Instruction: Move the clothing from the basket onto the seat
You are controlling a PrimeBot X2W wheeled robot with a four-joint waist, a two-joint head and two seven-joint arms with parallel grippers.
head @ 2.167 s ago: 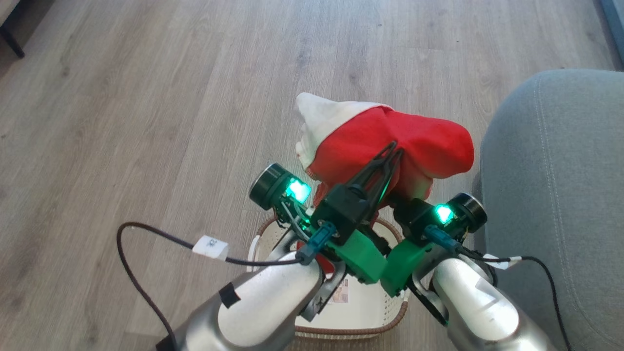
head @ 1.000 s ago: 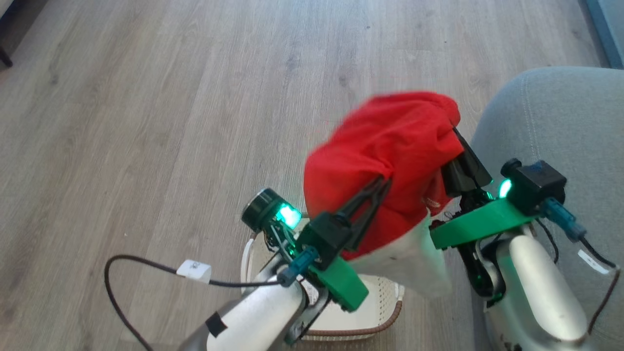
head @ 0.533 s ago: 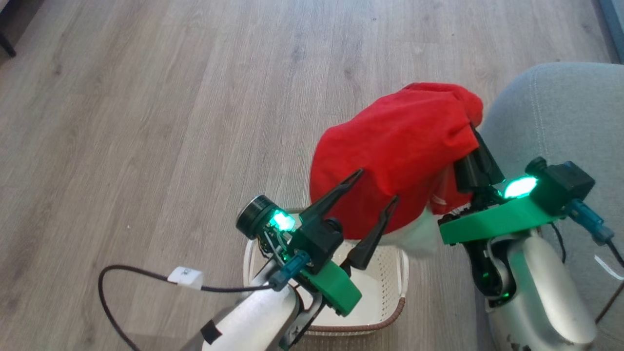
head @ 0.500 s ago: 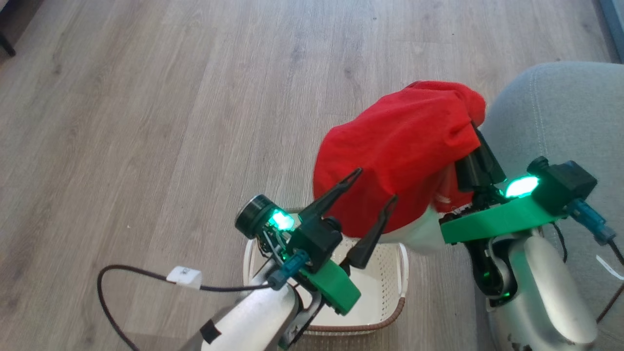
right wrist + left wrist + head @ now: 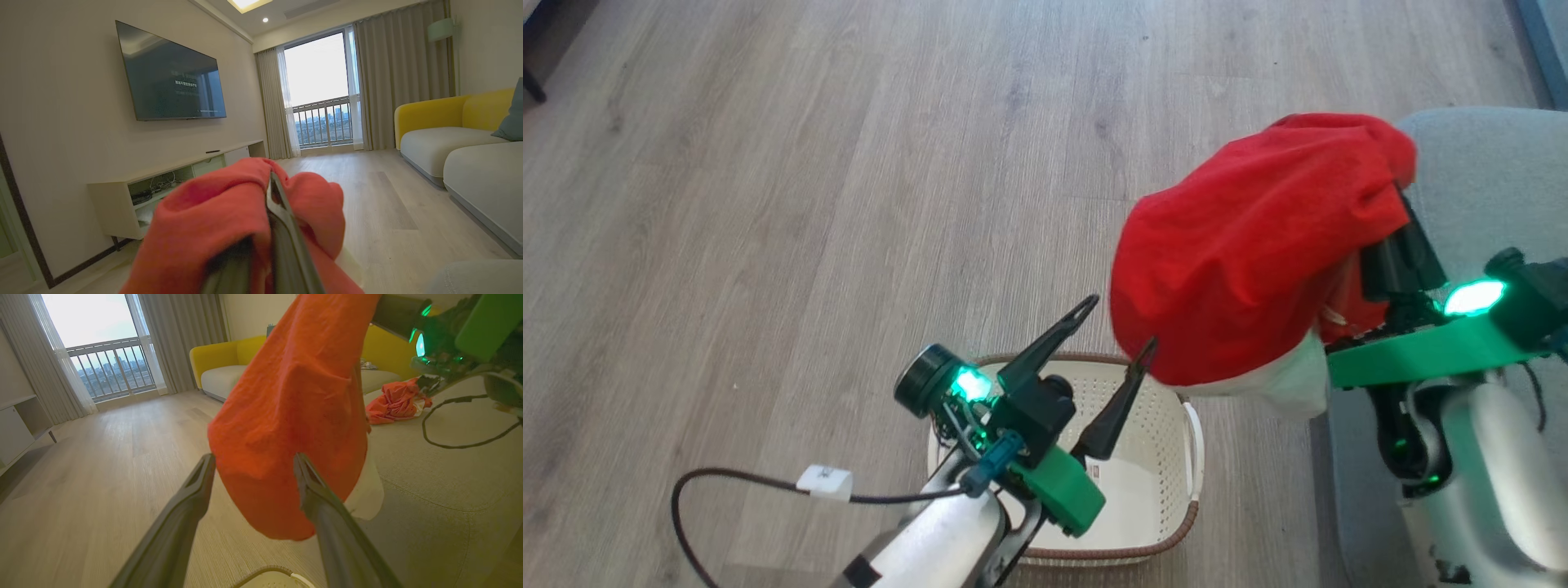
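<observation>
Right gripper (image 5: 271, 183) clamps bunched red clothing (image 5: 1258, 269) with white trim; left gripper (image 5: 1119, 322) spread wide.

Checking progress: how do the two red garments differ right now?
The held garment hangs in the air from the shut right gripper; the other garment lies on the seat. The held one drapes long; the other is crumpled. Both are red with white trim.

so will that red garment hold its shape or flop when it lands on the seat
Probably floppy: the red garment hangs in a loose sack from the right gripper, jaws shut on a bunched fold. Likely light, since one pinch carries it. It should slump on the seat, not roll.
</observation>
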